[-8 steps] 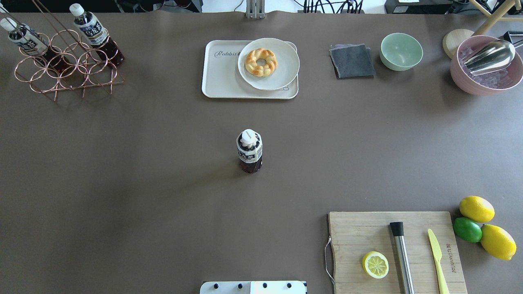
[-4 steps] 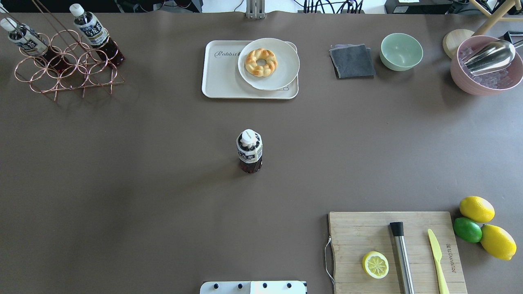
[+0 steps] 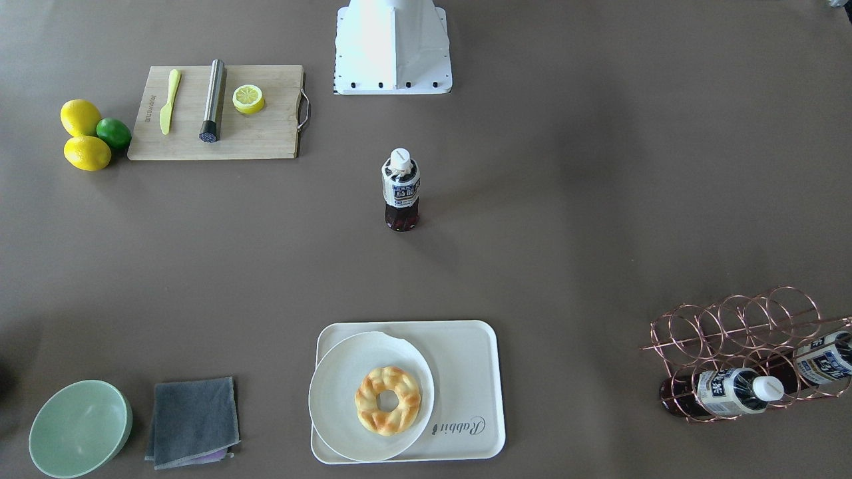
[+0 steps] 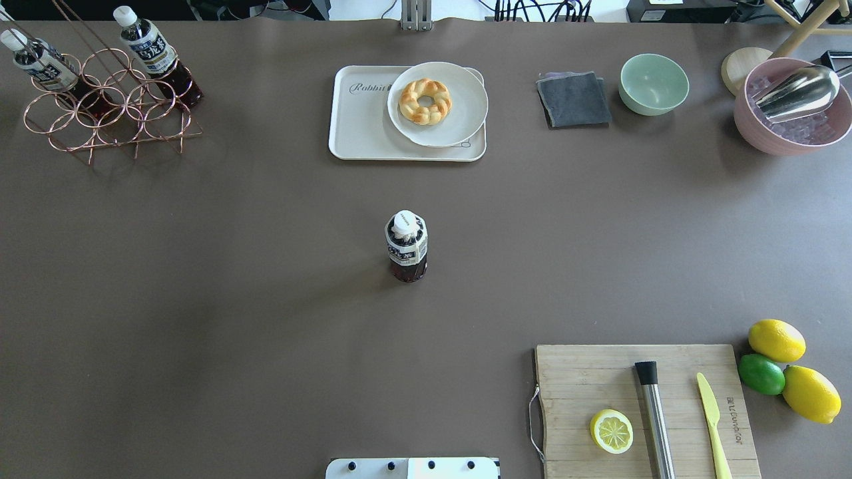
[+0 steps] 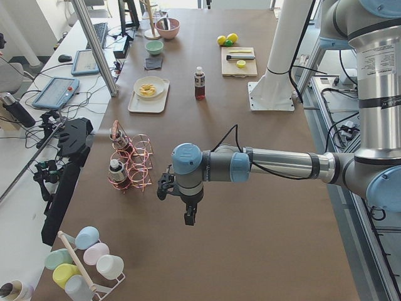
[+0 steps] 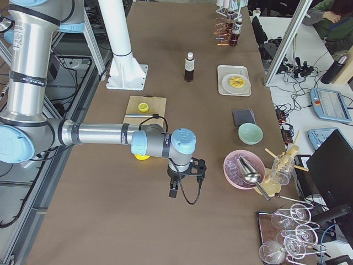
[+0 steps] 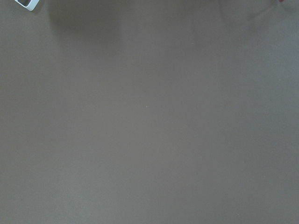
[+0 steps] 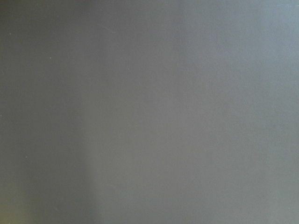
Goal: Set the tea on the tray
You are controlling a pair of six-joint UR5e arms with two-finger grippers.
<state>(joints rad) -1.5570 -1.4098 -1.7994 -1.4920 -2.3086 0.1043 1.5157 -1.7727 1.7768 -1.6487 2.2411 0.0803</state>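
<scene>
Same scene as a moment before, nothing touched.

Against the overhead view half a second earlier, the small clear plastic bottle of dark reddish-brown tea (image 4: 407,246), white-capped, stood upright on the same spot at the middle of the brown bench (image 4: 200,299). The cream-white rectangular plastic tray (image 4: 363,133), carrying a round white plate (image 4: 459,113), sat unchanged near the far edge, apart from the bottle. My left claw (image 5: 190,216) hung over bare bench toward the left end and my right claw (image 6: 172,190) toward the right end, both well apart from the tea. Only the side views showed them, so I could not tell whether either was open or closed.
</scene>
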